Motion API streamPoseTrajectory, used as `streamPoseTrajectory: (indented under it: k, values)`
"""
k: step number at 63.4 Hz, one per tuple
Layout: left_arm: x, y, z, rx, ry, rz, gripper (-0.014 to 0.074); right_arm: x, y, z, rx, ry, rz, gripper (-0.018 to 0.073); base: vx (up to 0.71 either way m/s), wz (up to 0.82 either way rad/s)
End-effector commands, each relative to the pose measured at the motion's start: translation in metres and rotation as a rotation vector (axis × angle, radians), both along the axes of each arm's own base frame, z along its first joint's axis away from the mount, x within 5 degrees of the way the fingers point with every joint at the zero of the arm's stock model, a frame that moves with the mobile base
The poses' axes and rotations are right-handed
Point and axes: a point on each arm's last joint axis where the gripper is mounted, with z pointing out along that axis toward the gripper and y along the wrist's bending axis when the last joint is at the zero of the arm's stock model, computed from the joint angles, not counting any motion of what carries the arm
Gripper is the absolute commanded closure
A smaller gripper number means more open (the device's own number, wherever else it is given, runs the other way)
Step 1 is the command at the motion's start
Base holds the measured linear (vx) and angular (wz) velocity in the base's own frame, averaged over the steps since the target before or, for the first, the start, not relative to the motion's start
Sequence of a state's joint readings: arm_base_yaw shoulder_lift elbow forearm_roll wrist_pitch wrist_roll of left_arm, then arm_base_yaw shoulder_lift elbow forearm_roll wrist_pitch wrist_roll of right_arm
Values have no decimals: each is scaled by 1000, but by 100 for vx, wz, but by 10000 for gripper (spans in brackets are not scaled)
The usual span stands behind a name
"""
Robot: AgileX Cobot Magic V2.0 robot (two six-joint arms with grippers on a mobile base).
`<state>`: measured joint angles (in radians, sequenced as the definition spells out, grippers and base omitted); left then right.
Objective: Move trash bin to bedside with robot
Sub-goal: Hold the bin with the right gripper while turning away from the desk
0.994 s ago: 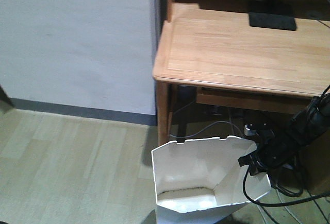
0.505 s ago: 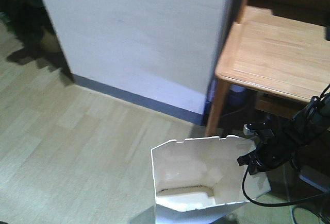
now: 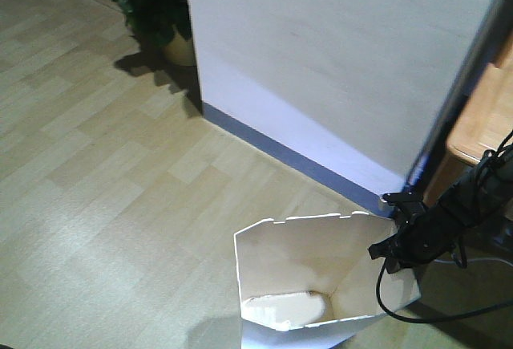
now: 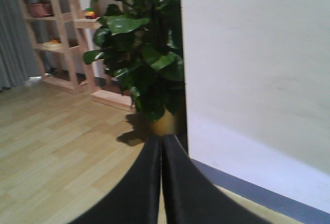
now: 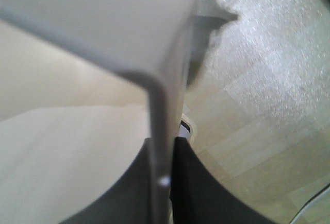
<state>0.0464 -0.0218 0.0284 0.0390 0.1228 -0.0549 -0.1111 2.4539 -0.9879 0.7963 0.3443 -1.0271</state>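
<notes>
One trash bin, one plant (potted)

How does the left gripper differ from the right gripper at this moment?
The left gripper has its jaws shut on nothing; the right gripper has its jaws shut on the thin wall of the trash bin. The left gripper points toward a potted plant; the right gripper points down toward the floor. Both have black jaws.

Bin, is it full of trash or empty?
Empty, as far as shows. The front view looks down into the bin, and only its bare white walls and bottom appear; no trash is visible.
</notes>
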Motion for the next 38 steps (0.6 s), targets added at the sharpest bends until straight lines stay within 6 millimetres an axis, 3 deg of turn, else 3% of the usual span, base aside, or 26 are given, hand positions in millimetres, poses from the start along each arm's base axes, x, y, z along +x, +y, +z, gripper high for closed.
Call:
streamPoseTrajectory:
  k: [1, 38]
  values:
    - [-1, 0, 14, -4, -97, -3, 603, 10, 6, 27, 87, -16, -3, 568, 8, 42]
    - [-1, 0, 14, -4, -97, -3, 603, 10, 6, 27, 87, -16, -3, 568, 10, 50]
